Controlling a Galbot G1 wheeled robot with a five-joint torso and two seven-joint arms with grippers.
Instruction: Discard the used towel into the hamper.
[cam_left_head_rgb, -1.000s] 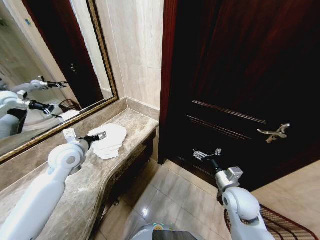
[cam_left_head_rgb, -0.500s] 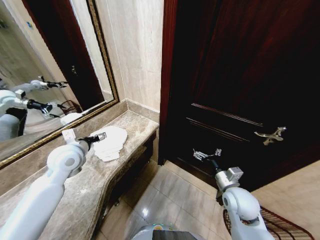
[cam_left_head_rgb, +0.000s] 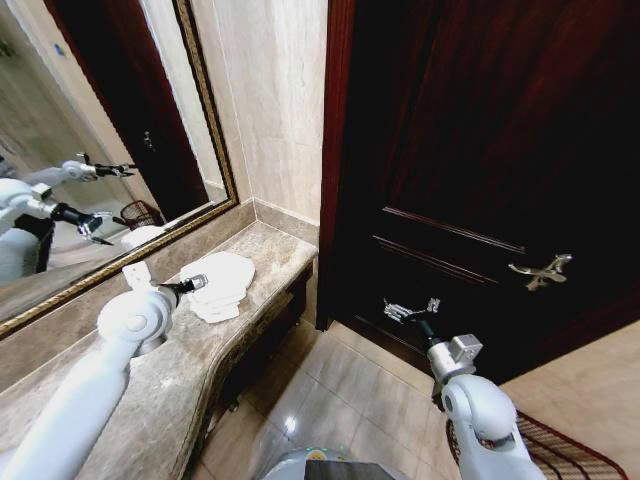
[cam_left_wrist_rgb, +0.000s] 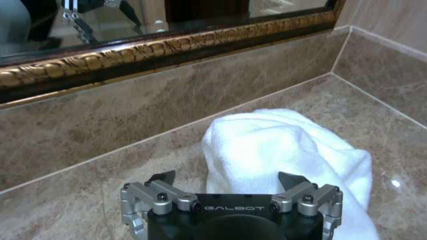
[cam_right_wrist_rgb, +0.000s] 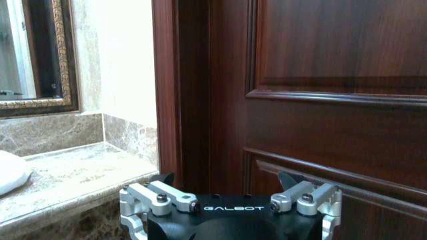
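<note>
The used towel (cam_left_head_rgb: 226, 276) is a white crumpled heap on the marble counter (cam_left_head_rgb: 270, 250), near the corner under the mirror. My left gripper (cam_left_head_rgb: 197, 283) is open and hovers at the towel's near edge. In the left wrist view its fingers (cam_left_wrist_rgb: 162, 177) are spread wide and the towel (cam_left_wrist_rgb: 280, 145) lies just ahead of them, not gripped. My right gripper (cam_left_head_rgb: 410, 308) is open and empty, held in the air in front of the dark wooden door (cam_left_head_rgb: 480, 150). The reddish-brown wire hamper (cam_left_head_rgb: 565, 448) shows partly on the floor behind my right arm.
A gold-framed mirror (cam_left_head_rgb: 90, 130) runs along the wall behind the counter. The counter's curved front edge (cam_left_head_rgb: 235, 345) drops to a tiled floor (cam_left_head_rgb: 350, 400). The door handle (cam_left_head_rgb: 545, 268) sticks out at the right. The right wrist view shows the towel (cam_right_wrist_rgb: 10, 170) and the door frame (cam_right_wrist_rgb: 177, 85).
My left gripper has sunk a little toward the near edge of the towel. The right arm has hardly moved.
</note>
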